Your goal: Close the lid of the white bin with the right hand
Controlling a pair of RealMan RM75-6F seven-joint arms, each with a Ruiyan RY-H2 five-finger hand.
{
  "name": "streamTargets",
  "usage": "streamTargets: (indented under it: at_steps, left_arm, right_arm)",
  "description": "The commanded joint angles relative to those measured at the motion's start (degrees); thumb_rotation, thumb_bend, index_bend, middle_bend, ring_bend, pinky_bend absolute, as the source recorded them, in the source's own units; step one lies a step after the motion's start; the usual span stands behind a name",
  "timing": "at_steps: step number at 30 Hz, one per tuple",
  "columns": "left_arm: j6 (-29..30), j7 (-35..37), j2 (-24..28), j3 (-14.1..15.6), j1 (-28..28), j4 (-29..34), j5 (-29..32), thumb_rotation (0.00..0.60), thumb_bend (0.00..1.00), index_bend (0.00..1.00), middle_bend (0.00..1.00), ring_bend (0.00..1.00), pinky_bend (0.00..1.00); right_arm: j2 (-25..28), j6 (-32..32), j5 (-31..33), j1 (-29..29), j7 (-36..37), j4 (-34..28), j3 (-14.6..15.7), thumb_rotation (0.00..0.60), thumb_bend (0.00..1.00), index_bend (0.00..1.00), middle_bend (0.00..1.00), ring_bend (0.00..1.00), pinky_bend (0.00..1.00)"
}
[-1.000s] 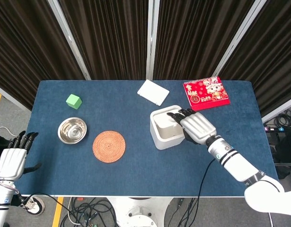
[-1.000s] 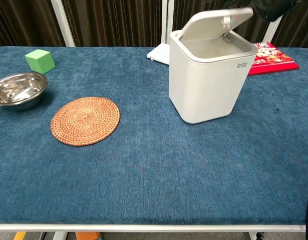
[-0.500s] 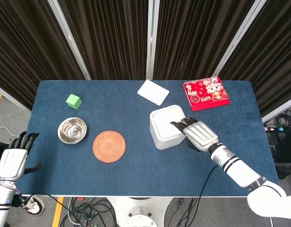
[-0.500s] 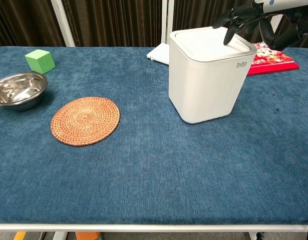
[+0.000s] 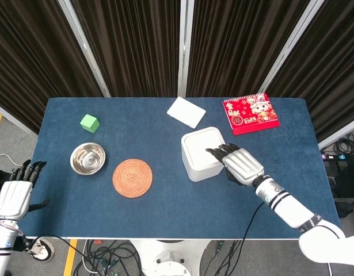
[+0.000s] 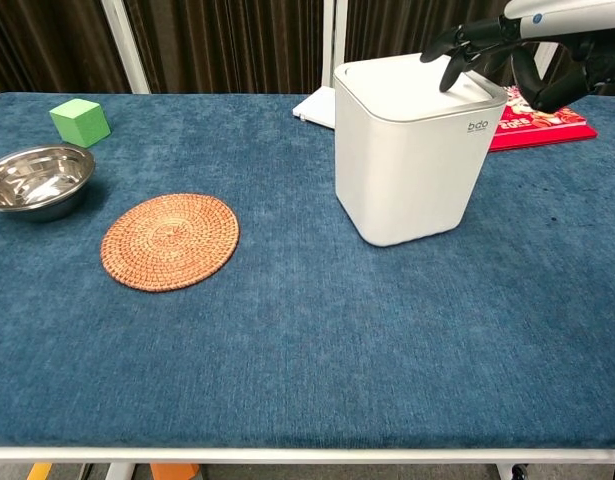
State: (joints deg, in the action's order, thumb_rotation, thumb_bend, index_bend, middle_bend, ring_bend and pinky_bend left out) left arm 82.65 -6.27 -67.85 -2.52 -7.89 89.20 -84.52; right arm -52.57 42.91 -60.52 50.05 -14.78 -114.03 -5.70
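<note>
Bin: the white bin (image 5: 202, 155) stands upright on the blue surface (image 5: 165, 190), lid (image 6: 412, 78) down and flat on its top.
Right robot hand: the right robot hand (image 5: 239, 165) reaches over the bin's right edge. Its fingertips (image 6: 449, 75) rest on the lid. Fingers are extended and spread; it grips nothing.
Left robot hand: the left robot hand (image 5: 14, 192) hangs off the surface's left edge, well apart from the bin, fingers straight and apart, holding nothing.
Mat: a round woven mat (image 5: 132, 177) lies left of the bin.
Bowl: a steel bowl (image 5: 88, 158) sits further left of the bin.
Block: a green block (image 5: 89, 122) sits beyond the bowl.
Calendar: a red calendar (image 5: 250, 112) lies behind the bin, to its right.
Card: a white card (image 5: 186, 112) lies behind the bin.
</note>
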Motion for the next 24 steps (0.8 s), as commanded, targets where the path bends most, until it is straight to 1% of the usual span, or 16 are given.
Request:
streamTargets:
  at_steps: [1,3,5,7,9,10,12,13,15,16,17,19,21,22,24]
  left_arm:
    - [0.18,0.11,-0.01,-0.02,0.07,-0.03,-0.09,0.6,0.0,0.12,0.13,0.05,0.19]
    - [0.33,0.01,0.02,0.07,0.15,0.12,-0.24,0.6,0.0,0.12,0.13,0.05,0.19]
    - [0.41,-0.05,0.06,0.11,0.2,0.24,-0.31,0.6,0.0,0.12,0.12,0.05,0.19]
    - [0.67,-0.17,0.1,0.12,0.3,0.53,-0.43,0.6,0.0,0.12,0.13,0.05,0.19]
    - [1.1,-0.28,0.05,0.09,0.41,0.76,-0.66,0.6,0.0,0.12,0.13,0.05,0.19]
    - [1.45,-0.3,-0.05,0.14,0.56,0.84,-0.88,0.6,0.0,0.12,0.13,0.05,0.19]
    - [1.97,-0.22,-0.29,0.12,0.66,0.76,-1.27,0.6,0.0,0.12,0.12,0.05,0.19]
    - [1.99,-0.23,-0.35,0.01,0.57,0.72,-1.35,0.6,0.0,0.12,0.12,0.05,0.19]
    - [1.71,-0.41,-0.29,-0.14,0.35,0.76,-1.22,0.6,0.0,0.12,0.12,0.05,0.19]
    - [1.49,-0.51,-0.2,-0.24,0.2,0.9,-1.12,0.6,0.0,0.12,0.12,0.05,0.19]
    - [1.38,-0.61,-0.14,-0.31,0.1,1.04,-1.08,0.6,0.0,0.12,0.12,0.05,0.19]
    - [1.4,-0.92,-0.1,-0.48,-0.04,1.37,-1.11,0.6,0.0,0.12,0.12,0.05,0.19]
    - [1.63,-1.08,-0.22,-0.66,-0.09,1.46,-1.17,0.6,0.0,0.12,0.12,0.05,0.19]
    - [1.77,-1.18,-0.33,-0.72,-0.08,1.38,-1.17,0.6,0.0,0.12,0.13,0.05,0.19]
    - [1.88,-1.28,-0.51,-0.66,0.01,1.31,-1.18,0.6,0.0,0.12,0.13,0.05,0.19]
  right_arm:
    - [2.94,5.59,-4.35,-3.65,2.75,-2.48,-1.14,0.6,1.0,0.0,0.16,0.1,0.15]
    - [5.31,9.48,-7.88,-6.91,5.12,-3.72,-0.96,0.6,1.0,0.0,0.15,0.1,0.15]
    - [7.48,14.35,-12.4,-11.1,7.65,-4.27,0.02,0.6,1.0,0.0,0.15,0.1,0.15]
    - [8.87,20.16,-17.14,-16.08,10.1,-3.47,1.79,0.6,1.0,0.0,0.15,0.1,0.14]
    - [8.86,25.51,-20.8,-20.72,11.66,-1.43,3.83,0.6,1.0,0.0,0.15,0.1,0.14]
    - [8.08,29.22,-22.66,-23.94,12.19,0.63,5.23,0.6,1.0,0.0,0.15,0.09,0.14]
    - [5.76,34.99,-24.28,-28.74,11.9,4.76,6.97,0.6,1.0,0.0,0.14,0.08,0.12]
    - [3.51,38.78,-24.68,-31.85,11.7,8.06,7.77,0.6,1.0,0.0,0.12,0.06,0.11]
    - [-0.28,43.53,-24.61,-36.05,12.26,13.36,8.6,0.6,0.99,0.0,0.07,0.02,0.06]
    - [-2.73,45.96,-24.3,-38.45,13.31,16.89,8.97,0.6,0.96,0.0,0.05,0.01,0.03]
    - [-4.64,47.73,-24.05,-40.08,14.24,19.65,9.02,0.6,0.92,0.0,0.03,0.0,0.01]
    - [-9.07,51.01,-22.99,-43.37,15.71,26.24,8.79,0.6,0.74,0.0,0.0,0.0,0.0]
    - [-12.09,52.3,-21.87,-45.42,16.33,30.65,8.56,0.6,0.47,0.0,0.0,0.0,0.0]
    - [-13.56,52.42,-21.14,-46.34,16.56,32.62,8.39,0.6,0.36,0.0,0.0,0.0,0.0]
    - [-14.85,51.58,-20.22,-47.09,16.57,34.19,8.25,0.6,0.24,0.0,0.0,0.0,0.0]
